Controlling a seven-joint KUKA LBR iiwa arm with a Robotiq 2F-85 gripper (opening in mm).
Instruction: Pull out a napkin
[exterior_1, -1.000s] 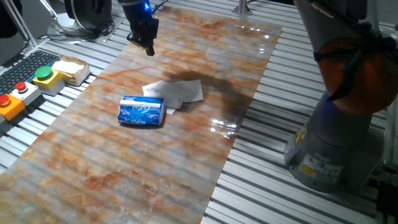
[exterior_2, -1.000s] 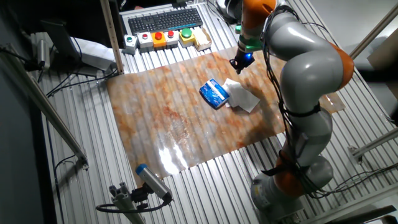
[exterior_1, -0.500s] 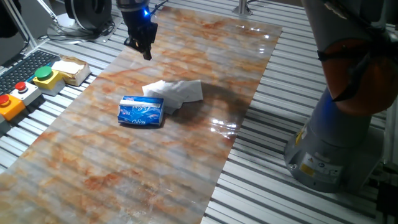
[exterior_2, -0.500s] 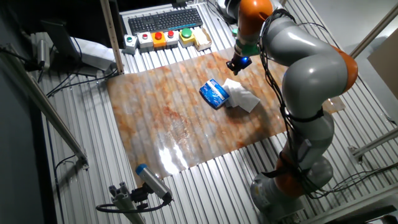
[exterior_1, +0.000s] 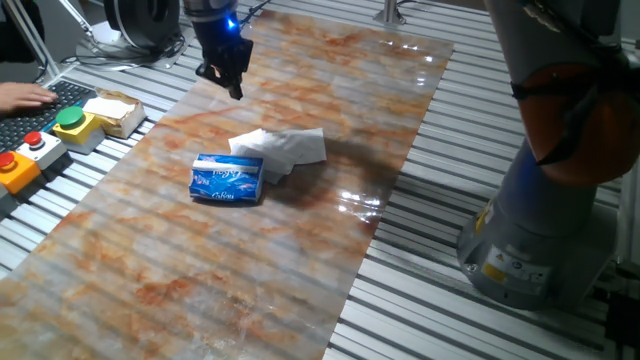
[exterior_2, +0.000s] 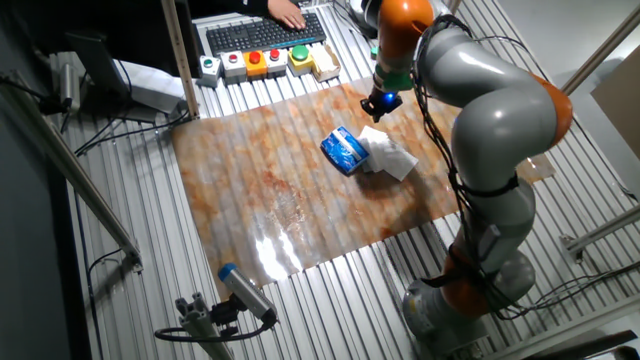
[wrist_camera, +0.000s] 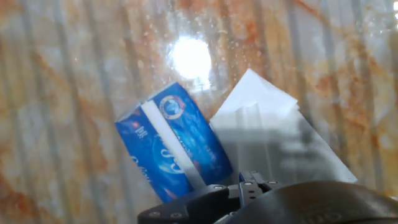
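Blue napkin pack (exterior_1: 228, 180), mid-bench, white napkin (exterior_1: 285, 147) lying against it: light, soft, tear-prone, best pinched at a loose corner; hand (exterior_1: 231, 82) empty, fully shut.

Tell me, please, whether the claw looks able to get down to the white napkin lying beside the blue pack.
Probably yes. The claw hangs above the mat, away from the napkin, which lies exposed beside the blue pack. Nothing stands between them.

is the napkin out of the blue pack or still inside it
Out. The white napkin lies loose on the mat beside the blue pack, touching its edge; the gripper hangs apart, holding nothing.
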